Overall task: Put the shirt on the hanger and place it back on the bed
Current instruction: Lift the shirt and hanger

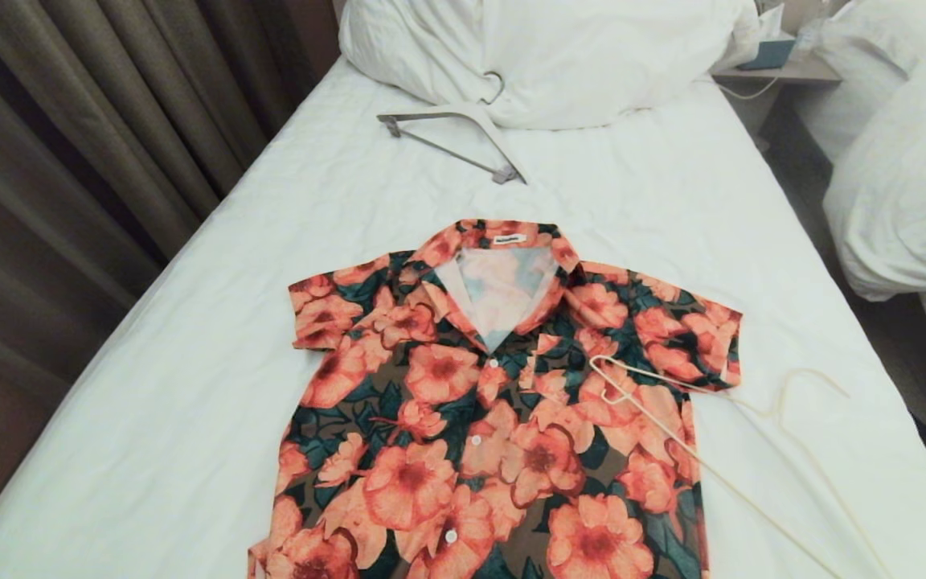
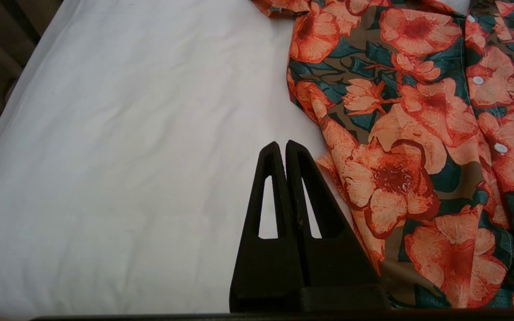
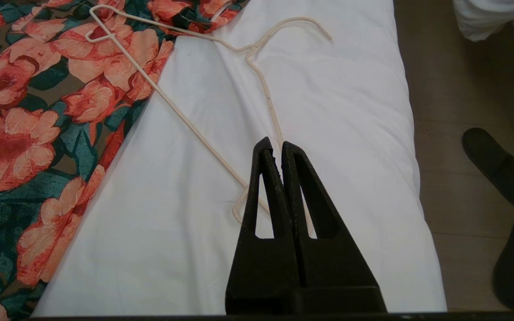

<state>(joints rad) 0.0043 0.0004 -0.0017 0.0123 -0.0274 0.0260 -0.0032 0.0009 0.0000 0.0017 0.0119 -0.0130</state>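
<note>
The floral shirt (image 1: 495,402) lies flat and buttoned on the bed (image 1: 190,386), the cream wire hanger (image 1: 720,450) overlapping its sleeve edge; beyond the shirt's collar rests a grey hanger (image 1: 455,141). Left hand (image 2: 282,149) and right hand (image 3: 275,146) hover, fingers pressed together, holding nothing

Shirt (image 1: 495,418): short-sleeved button-up, coral-orange flowers on dark green and brown, lying flat, front up and buttoned, collar open toward the pillows, sleeves spread, in the middle of the bed (image 1: 190,386), which has a smooth white sheet and white pillows bunched at its head. Hanger (image 1: 700,450): thin cream-white wire triangle with a small hook, lying flat at the shirt's right side; one corner rests on the shirt's chest and sleeve, the rest and the hook lie on the bare sheet.
</note>
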